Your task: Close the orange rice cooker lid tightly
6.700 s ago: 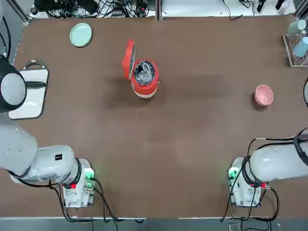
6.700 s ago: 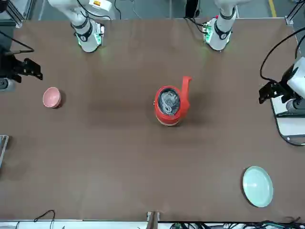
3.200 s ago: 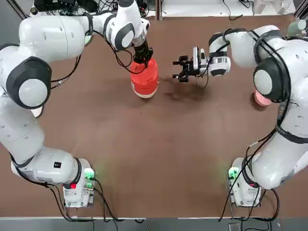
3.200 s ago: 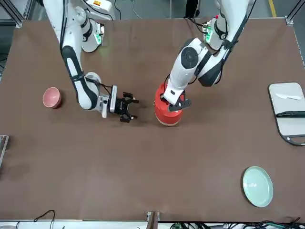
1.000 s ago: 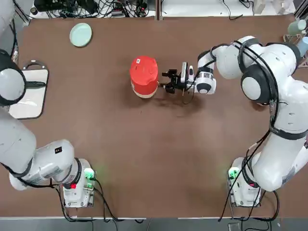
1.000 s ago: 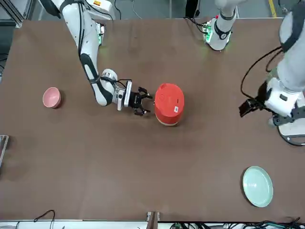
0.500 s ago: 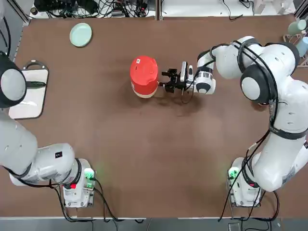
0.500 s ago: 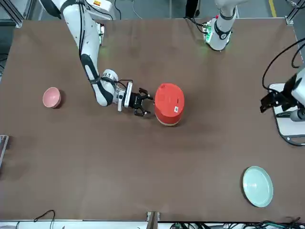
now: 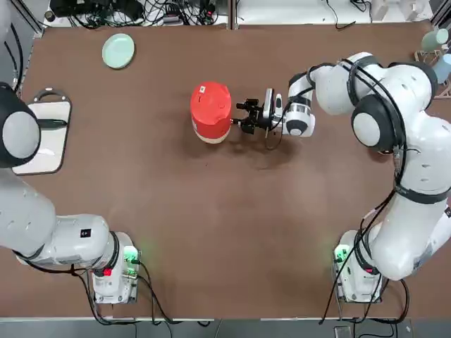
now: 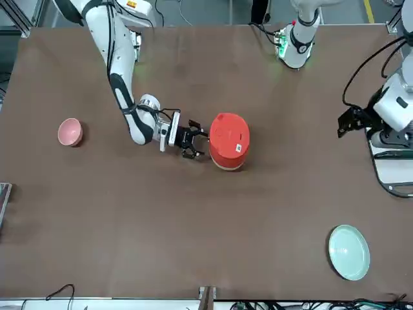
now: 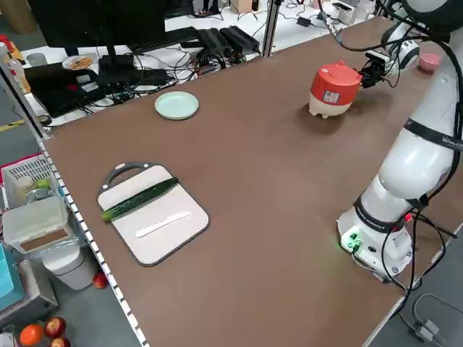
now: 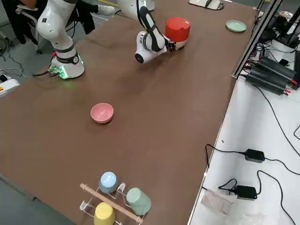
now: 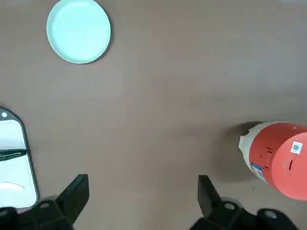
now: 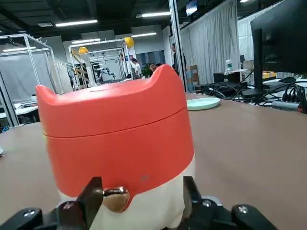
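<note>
The orange rice cooker (image 9: 211, 125) stands mid-table on its cream base band. Its lid (image 9: 211, 100), with a small white sticker on top, lies down flat on the body; the right wrist view shows only a thin seam between lid (image 14: 112, 108) and body. My right gripper (image 9: 243, 118) is open, low at the cooker's right side, its fingers (image 14: 94, 190) flanking a shiny knob on the cooker's front without closing on it. My left gripper (image 10: 350, 121) is open and empty, raised near the cutting board, far from the cooker (image 13: 278, 158).
A pale green plate (image 9: 118, 51) lies at the far left corner. A cutting board (image 11: 152, 213) with a cucumber and knife sits at the left edge. A pink bowl (image 10: 70, 132) sits to the right, and a cup rack (image 12: 117, 197) stands beyond it.
The lid, upright at first, was pushed down by my left gripper, which then withdrew to the left. My right gripper has crept slightly closer to the cooker's side.
</note>
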